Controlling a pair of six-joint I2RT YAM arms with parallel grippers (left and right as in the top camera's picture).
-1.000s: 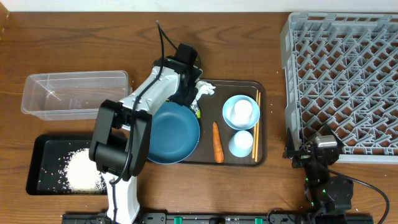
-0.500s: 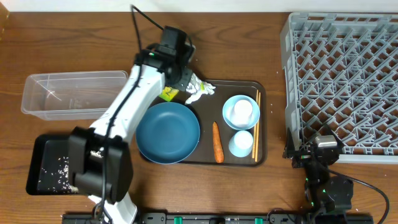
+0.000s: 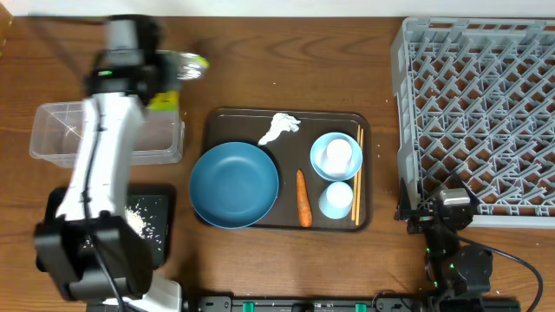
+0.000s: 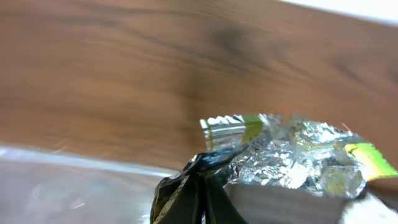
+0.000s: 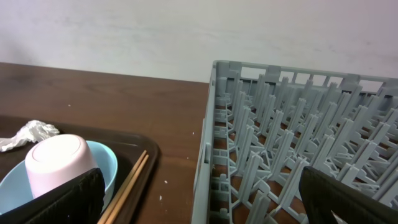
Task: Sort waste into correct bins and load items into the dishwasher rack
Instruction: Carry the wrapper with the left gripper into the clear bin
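My left gripper (image 3: 163,84) is shut on the crumpled silver and yellow-green wrapper (image 3: 184,66), held above the far right corner of the clear tub (image 3: 52,130). The left wrist view shows the jaws (image 4: 202,193) pinching the wrapper (image 4: 292,155) over the tub's rim (image 4: 74,165). White paper (image 3: 279,127) lies on the brown tray (image 3: 364,121) with the dark-blue bowl (image 3: 234,185), carrot (image 3: 303,198), light-blue bowl (image 3: 322,165) holding a cup (image 3: 338,153), another cup (image 3: 336,199) and chopsticks (image 3: 357,173). Rice (image 3: 139,218) lies in the black tray (image 3: 61,204). My right gripper (image 5: 205,208) is open and empty beside the rack (image 3: 481,121).
The left arm (image 3: 95,182) stretches over the black tray and hides most of the rice. The right wrist view shows the cup (image 5: 59,158), chopsticks (image 5: 127,186) and the rack's left wall (image 5: 208,143) with bare wood between them.
My left arm has swung left from the brown tray to the clear tub's far corner, carrying the wrapper. The white paper stayed on the tray. The right arm has not moved.
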